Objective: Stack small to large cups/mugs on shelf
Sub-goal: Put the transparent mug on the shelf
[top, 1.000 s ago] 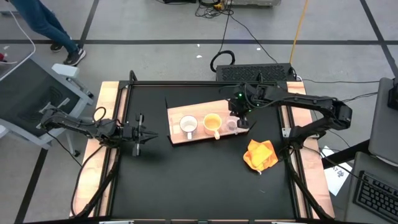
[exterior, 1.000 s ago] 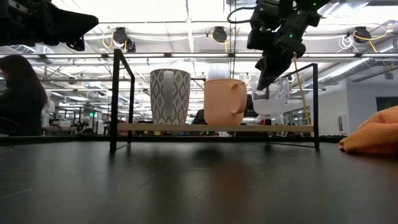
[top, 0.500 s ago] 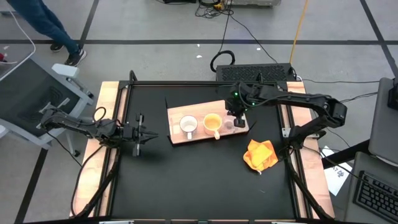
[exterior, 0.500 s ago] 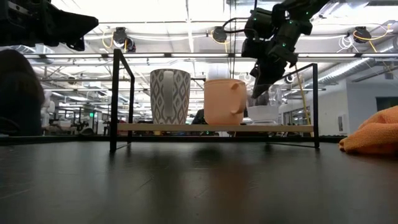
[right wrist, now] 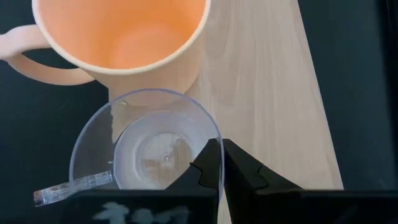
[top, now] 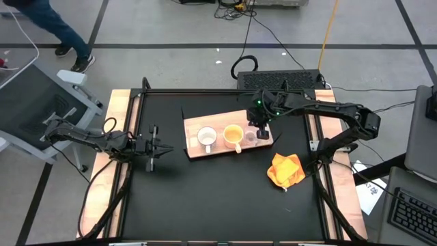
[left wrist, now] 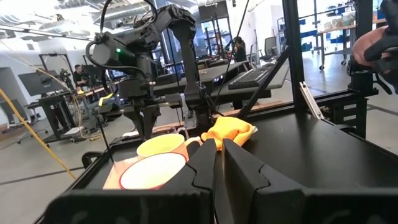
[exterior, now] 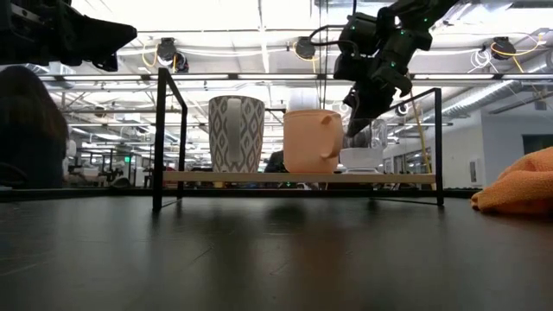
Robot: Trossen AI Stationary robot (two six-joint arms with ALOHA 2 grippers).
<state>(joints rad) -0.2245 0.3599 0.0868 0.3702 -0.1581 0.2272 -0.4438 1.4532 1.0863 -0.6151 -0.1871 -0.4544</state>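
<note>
Three cups stand in a row on the light-brown shelf (top: 218, 121): the white patterned mug (top: 207, 139) (exterior: 236, 133), the yellow-orange mug (top: 233, 134) (exterior: 311, 140) and the clear glass cup (top: 254, 137) (exterior: 363, 158) at the right end. My right gripper (top: 260, 128) (right wrist: 219, 146) stands over the glass cup (right wrist: 146, 152), shut on it. My left gripper (top: 154, 147) (left wrist: 219, 158) waits shut above the table's left side, touching nothing. My right gripper holds the glass cup by its rim (right wrist: 211, 127), on the side away from the cup's handle (right wrist: 68, 190). One finger seems to be inside the wall and one outside. The fingers come from above, pointing down. The cup stands upright with its base on the shelf (right wrist: 267, 81), beside the yellow-orange mug (right wrist: 124, 37).
An orange-yellow cloth (top: 286, 169) (exterior: 518, 190) lies crumpled on the black tabletop, near and right of the shelf. The shelf rests on a black metal frame (exterior: 161, 138) raised above the table. A person (exterior: 30, 130) sits in the room beyond the left side.
My right gripper has come down and moved slightly toward the table's left, carrying the glass cup. The cup was lifted clear and tilted a second ago; it now stands upright on the shelf next to the yellow-orange mug. The gripper has stayed shut on it.
</note>
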